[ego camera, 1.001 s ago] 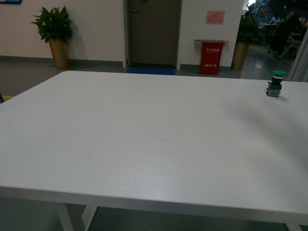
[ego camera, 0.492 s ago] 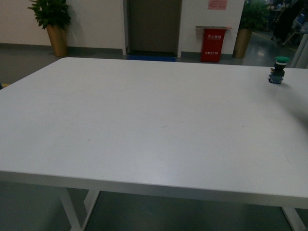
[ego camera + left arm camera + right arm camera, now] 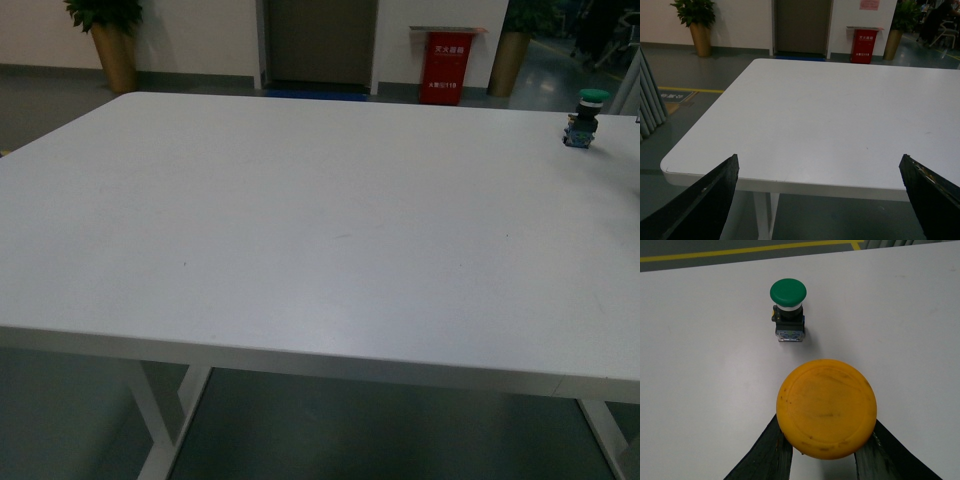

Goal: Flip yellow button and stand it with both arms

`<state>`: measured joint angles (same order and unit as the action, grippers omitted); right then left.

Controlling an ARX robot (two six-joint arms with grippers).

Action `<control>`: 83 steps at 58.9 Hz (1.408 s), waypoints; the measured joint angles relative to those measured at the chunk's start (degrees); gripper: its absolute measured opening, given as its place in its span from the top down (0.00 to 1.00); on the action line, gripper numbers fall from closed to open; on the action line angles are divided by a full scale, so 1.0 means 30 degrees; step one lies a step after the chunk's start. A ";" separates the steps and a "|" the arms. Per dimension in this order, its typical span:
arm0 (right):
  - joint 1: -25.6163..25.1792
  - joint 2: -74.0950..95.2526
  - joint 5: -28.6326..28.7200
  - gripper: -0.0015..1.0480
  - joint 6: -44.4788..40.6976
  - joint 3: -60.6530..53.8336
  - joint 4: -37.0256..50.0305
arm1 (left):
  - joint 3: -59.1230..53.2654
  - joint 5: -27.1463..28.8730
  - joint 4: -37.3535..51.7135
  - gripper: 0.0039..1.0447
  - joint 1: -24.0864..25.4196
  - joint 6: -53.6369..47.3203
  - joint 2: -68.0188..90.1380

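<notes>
I have open table (image 3: 300,230) left and centre; a green button (image 3: 584,118) stands just ahead of my right gripper (image 3: 824,452).

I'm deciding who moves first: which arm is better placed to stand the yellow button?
Right. The right gripper has the yellow button between its jaws, near the green button. The left gripper hangs open, no button in its view.

The whole scene has slid upward in the front view. The table (image 3: 300,250) now shows its near edge higher, with more floor beneath it. The green button (image 3: 587,118) sits nearer the top, the potted plant (image 3: 110,40) is cropped, and the pink wall notice is gone.
</notes>
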<state>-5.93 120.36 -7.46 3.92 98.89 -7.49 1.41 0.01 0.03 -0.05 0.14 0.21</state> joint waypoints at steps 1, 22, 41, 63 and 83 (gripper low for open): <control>-0.0015 0.0124 0.0007 0.73 0.0095 0.0153 -0.0007 | 0.0000 0.0000 0.0000 0.06 0.0000 0.0000 0.0000; -0.0117 0.2004 -0.0401 0.73 0.0656 0.1260 -0.0350 | 0.0000 0.0000 0.0000 0.06 0.0000 0.0000 0.0000; -0.0080 0.2412 -0.0401 0.73 0.0954 0.1195 -0.0546 | 0.0000 0.0000 0.0000 0.06 0.0000 0.0000 0.0000; -0.0029 0.3228 -0.0663 0.74 0.1020 0.1902 -0.1355 | 0.0000 0.0000 0.0000 0.06 0.0000 0.0000 0.0000; -0.0102 0.3293 -0.0707 0.52 0.1137 0.2025 -0.1370 | 0.0000 0.0000 0.0000 0.06 0.0000 0.0000 0.0000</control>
<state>-6.24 130.23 -9.58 7.33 104.97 -11.60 1.41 0.01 0.03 -0.05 0.14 0.21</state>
